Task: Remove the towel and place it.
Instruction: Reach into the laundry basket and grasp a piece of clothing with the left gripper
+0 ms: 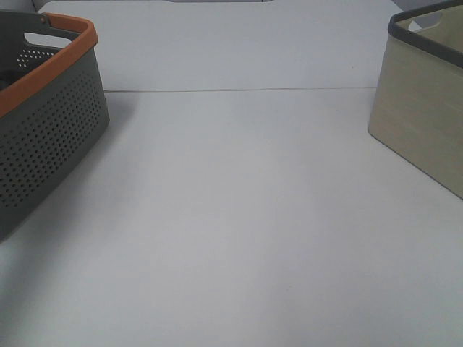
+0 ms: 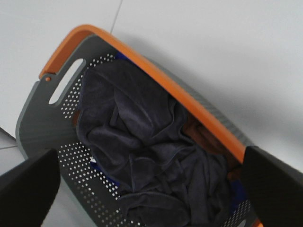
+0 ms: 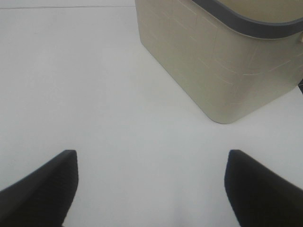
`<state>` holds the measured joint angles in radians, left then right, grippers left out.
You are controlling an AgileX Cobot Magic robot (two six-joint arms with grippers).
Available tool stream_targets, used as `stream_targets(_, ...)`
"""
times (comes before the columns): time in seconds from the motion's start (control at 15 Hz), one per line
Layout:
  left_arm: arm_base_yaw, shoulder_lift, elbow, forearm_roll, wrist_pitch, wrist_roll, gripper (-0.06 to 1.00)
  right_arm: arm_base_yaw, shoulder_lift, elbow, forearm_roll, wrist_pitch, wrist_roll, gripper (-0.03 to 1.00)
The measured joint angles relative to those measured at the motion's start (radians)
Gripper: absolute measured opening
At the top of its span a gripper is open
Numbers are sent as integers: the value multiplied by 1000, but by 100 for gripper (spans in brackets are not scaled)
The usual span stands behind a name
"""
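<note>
Your left pincer [image 2: 149, 151] stands wide, its two dark jaws spread far apart with nothing between them. It hangs over the open mouth of the grey basket [image 2: 38, 127], looking down into it. Take that basket as your landmark: it has perforated grey walls, a slot handle cut in one end and an orange band along the top edge. The towel [image 2: 142, 142] lies inside the basket, a dark navy-purple terry cloth crumpled in loose folds and filling most of the interior. The pincer is above it, not touching it. Beside the towel, tucked under the basket's orange edge, a rust-orange cloth [image 2: 203, 135] shows. Small patches of bright blue [image 2: 96, 166] peek out from beneath the towel near the basket's perforated wall. You cannot tell what either of those belongs to.

From the high camera you see the basket [image 1: 51, 123] at the left edge of the white tabletop [image 1: 239, 217], only partly in view. A thin seam [image 1: 239, 90] runs across the tabletop rightward from the basket's side. Well apart from the basket, at the opposite edge, stands a beige bin [image 1: 419, 116] with a dark grey rim. Your right pincer [image 3: 151, 153] is also wide and holds nothing. Its jaws are spread over the tabletop near that beige bin [image 3: 213, 71], far from the basket and the towel.
</note>
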<state>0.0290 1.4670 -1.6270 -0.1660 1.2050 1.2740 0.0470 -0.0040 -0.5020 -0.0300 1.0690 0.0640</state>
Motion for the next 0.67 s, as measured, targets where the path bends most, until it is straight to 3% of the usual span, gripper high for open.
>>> stream_targets(0.13,57,64,0,117,-47,31,98,0,0,0,0,0,0,75)
stream_targets(0.2,94,122,0,275,-154,36,98,0,0,0,0,0,0,75)
stream_targets(0.67,100,359,-2,423,-350,133,98,0,0,0,0,0,0,75)
